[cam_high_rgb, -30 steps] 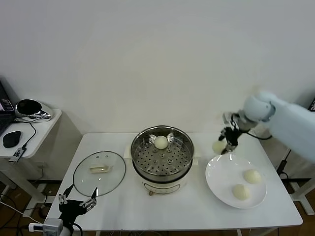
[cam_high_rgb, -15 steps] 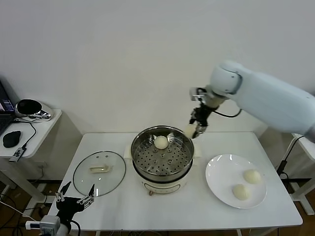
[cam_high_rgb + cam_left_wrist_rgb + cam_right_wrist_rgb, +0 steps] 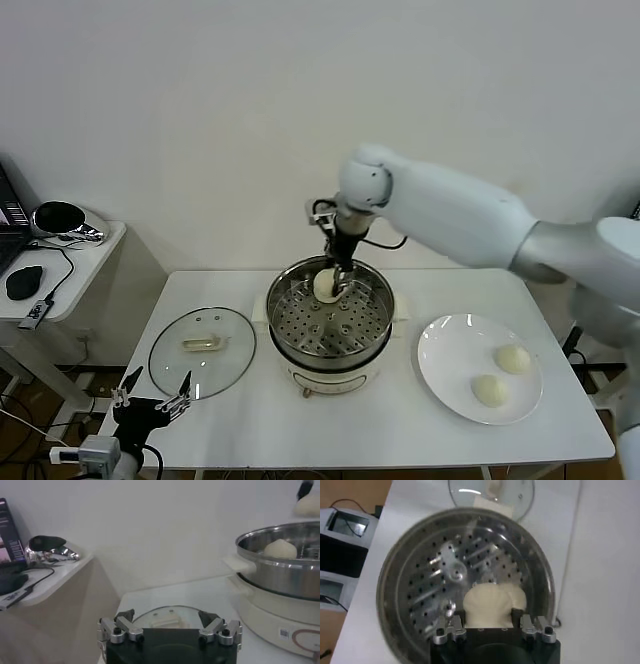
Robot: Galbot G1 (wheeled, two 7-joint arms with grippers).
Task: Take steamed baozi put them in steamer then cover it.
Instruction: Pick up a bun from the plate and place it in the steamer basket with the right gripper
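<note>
The right gripper [image 3: 335, 285] hangs over the far part of the steamer [image 3: 329, 320], its jaws narrowed on a steamed baozi [image 3: 493, 605] held between them. To place it well, the bun should come down onto a bare patch of the perforated tray [image 3: 445, 575], clear of the baozi already sitting at the far side, and the jaws should part only once it rests on the tray, so it does not roll. The right arm reaches in from the right, forearm crossing above the tabletop [image 3: 400, 420], wrist bent so the gripper points straight down into the pot. Two more baozi [image 3: 500, 372] wait on the white plate [image 3: 445, 365] at the right. The glass cover [image 3: 201, 351] lies flat on the tabletop left of the steamer. The left gripper [image 3: 153, 405] is parked at the near left edge, jaws wide and holding nothing.
</note>
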